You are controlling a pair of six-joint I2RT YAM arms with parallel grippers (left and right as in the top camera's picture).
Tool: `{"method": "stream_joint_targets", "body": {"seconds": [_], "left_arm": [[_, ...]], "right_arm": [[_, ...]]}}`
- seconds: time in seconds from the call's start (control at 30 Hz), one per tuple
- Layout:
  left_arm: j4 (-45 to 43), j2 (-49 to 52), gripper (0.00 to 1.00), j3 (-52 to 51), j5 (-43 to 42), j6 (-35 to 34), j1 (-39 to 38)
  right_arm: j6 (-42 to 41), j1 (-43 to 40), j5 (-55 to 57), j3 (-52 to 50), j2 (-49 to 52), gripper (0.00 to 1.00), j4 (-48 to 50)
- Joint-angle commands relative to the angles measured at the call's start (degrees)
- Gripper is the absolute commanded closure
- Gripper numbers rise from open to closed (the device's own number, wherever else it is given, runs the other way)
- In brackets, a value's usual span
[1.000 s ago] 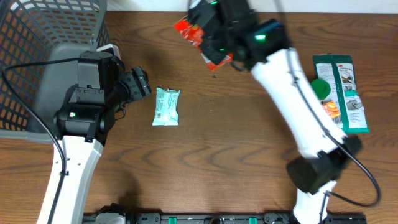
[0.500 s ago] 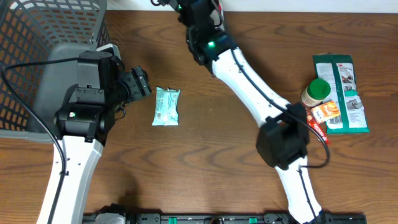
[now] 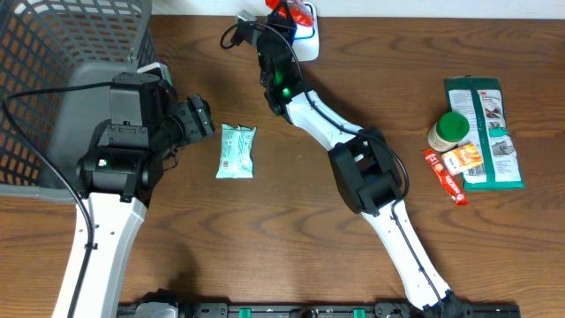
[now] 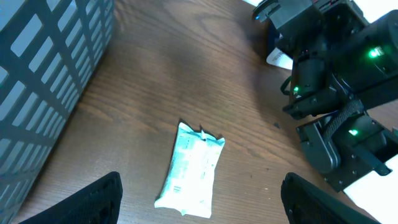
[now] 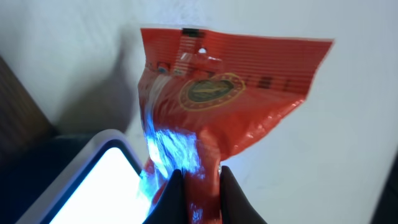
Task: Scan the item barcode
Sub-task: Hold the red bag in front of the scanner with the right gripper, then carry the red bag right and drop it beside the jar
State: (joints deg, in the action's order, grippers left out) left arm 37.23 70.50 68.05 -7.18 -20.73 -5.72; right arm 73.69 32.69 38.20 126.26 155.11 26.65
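My right gripper (image 5: 198, 186) is shut on a red snack packet (image 5: 224, 99), pinching its lower end. The packet hangs just beside the scanner's lit white window (image 5: 93, 186), and blue light falls on its left side. From overhead, the packet (image 3: 284, 12) and the right gripper (image 3: 281, 22) are at the table's far edge, right at the white scanner (image 3: 305, 40). My left gripper (image 4: 208, 202) stands wide open above a pale teal packet (image 4: 193, 171) that lies flat on the wood, also visible overhead (image 3: 237, 151).
A grey plastic basket (image 3: 53, 53) fills the far left corner. At the right lie a green card pack (image 3: 484, 132), a green-lidded jar (image 3: 450, 128), an orange sachet (image 3: 465, 159) and a red stick pack (image 3: 446, 175). The right arm (image 3: 353, 150) stretches across the middle.
The right arm has swung toward the table's far edge, carrying the red packet from mid-back up to the scanner. The left arm and teal packet have not moved.
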Motion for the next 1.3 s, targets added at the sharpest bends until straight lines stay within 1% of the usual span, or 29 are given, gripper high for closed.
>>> {"method": "stream_joint_targets", "body": {"seconds": [0.0,0.1,0.17,0.4,0.57,0.63,0.73,0.8,1.03,1.1,1.17,1.27], "left_arm": [[0.07,-0.04,0.18,0.33,0.31,0.57,0.17],[0.07,-0.04,0.18,0.33,0.33,0.57,0.17],[0.07,-0.04,0.18,0.33,0.31,0.57,0.17],[0.07,-0.04,0.18,0.33,0.31,0.57,0.17],[0.07,-0.04,0.18,0.33,0.31,0.57,0.17],[0.07,-0.04,0.18,0.33,0.31,0.57,0.17],[0.07,-0.04,0.18,0.33,0.31,0.57,0.17],[0.07,-0.04,0.18,0.33,0.31,0.57,0.17],[0.07,-0.04,0.18,0.33,0.31,0.57,0.17],[0.07,-0.04,0.18,0.33,0.31,0.57,0.17],[0.07,-0.04,0.18,0.33,0.31,0.57,0.17],[0.07,-0.04,0.18,0.33,0.31,0.57,0.17]], "right_arm": [[-12.44,-0.09,-0.44,0.79,-0.46,0.99,-2.91],[-18.8,-0.09,-2.29,0.79,-0.46,0.99,-6.73],[-23.61,0.11,-3.02,0.79,-0.48,0.99,-6.71],[-28.33,0.26,-3.15,0.81,-0.5,0.99,-6.62],[-30.42,0.2,-2.08,0.81,-1.62,0.99,-3.28],[-31.3,0.2,-2.03,0.81,-3.65,0.99,-3.37],[-36.96,0.13,-2.1,0.81,-9.33,0.99,-7.61],[-43.63,0.13,-2.29,0.81,-16.35,0.99,-17.14],[-59.74,-0.96,-6.05,0.81,-36.3,0.99,-52.17],[-65.07,-2.54,-11.08,0.81,-41.57,0.99,-64.06],[-68.22,-4.2,-16.76,0.81,-44.76,0.99,-72.32],[-73.26,-8.98,-27.52,0.81,-48.33,0.99,-86.55]]}}
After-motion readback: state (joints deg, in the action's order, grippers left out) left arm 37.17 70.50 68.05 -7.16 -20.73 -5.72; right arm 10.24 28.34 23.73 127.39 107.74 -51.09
